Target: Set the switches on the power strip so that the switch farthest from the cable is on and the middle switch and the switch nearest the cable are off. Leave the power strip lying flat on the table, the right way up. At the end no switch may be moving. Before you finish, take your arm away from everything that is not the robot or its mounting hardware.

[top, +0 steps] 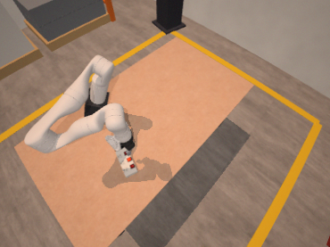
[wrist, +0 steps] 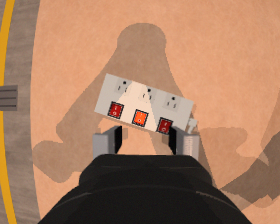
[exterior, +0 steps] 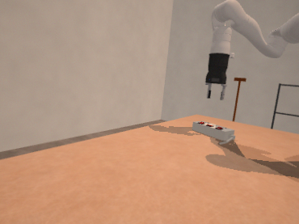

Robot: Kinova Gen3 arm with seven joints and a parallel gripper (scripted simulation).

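The white power strip lies flat on the orange table, the right way up, and also shows in the top view and the exterior view. It has three red switches in a row. The middle switch looks brighter orange than the left switch and the right switch. The cable stub leaves the right end in the wrist view. My gripper is open and empty. It hangs well above the strip, pointing straight down.
The arm's base stands on the table behind the strip. A dark grey band and yellow floor lines lie to the right. A black pillar and a grey box stand far back.
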